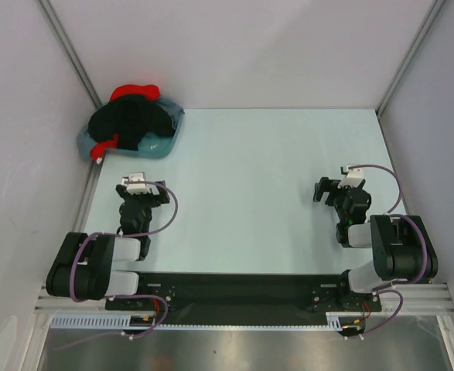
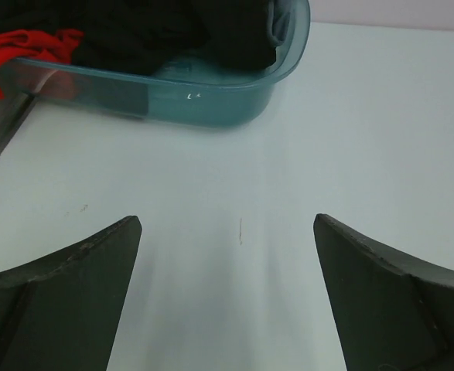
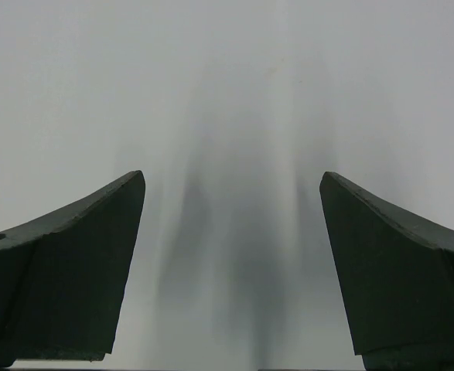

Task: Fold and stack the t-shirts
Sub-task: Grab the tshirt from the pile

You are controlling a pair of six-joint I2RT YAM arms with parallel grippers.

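I am seeing a job that, as far as I can judge, has not begun. The crumpled black cloth t-shirt (image 1: 130,120) and the bright red cloth t-shirt (image 1: 134,91) are both lying bunched together in a translucent teal plastic tub (image 1: 167,141), which is sitting in the far left corner of the pale, smooth table (image 1: 250,170). The black one is heaping over the top, and the red one is showing behind it and spilling over the tub's near left rim. Nothing is lying spread out on the table, and no folded pile is showing anywhere.

A grey-blue shirt should be part of this. I am noticing a grey-blue patch inside the tub's right end in the left wrist view, but I cannot tell whether it is cloth or just the tub wall.

The left gripper (image 1: 140,187) is hovering low over the table just short of the tub, pointing at it, with its jaws standing wide apart and holding nothing. The right gripper (image 1: 331,190) is waiting well apart on the other side over bare table, jaws likewise spread and gripping nothing.

So I am reckoning everything is left to do: pulling each shirt out of the tub, laying it flat, folding it, and stacking all of them. The left arm is looking best placed for the first reach, likely at the black shirt on top.
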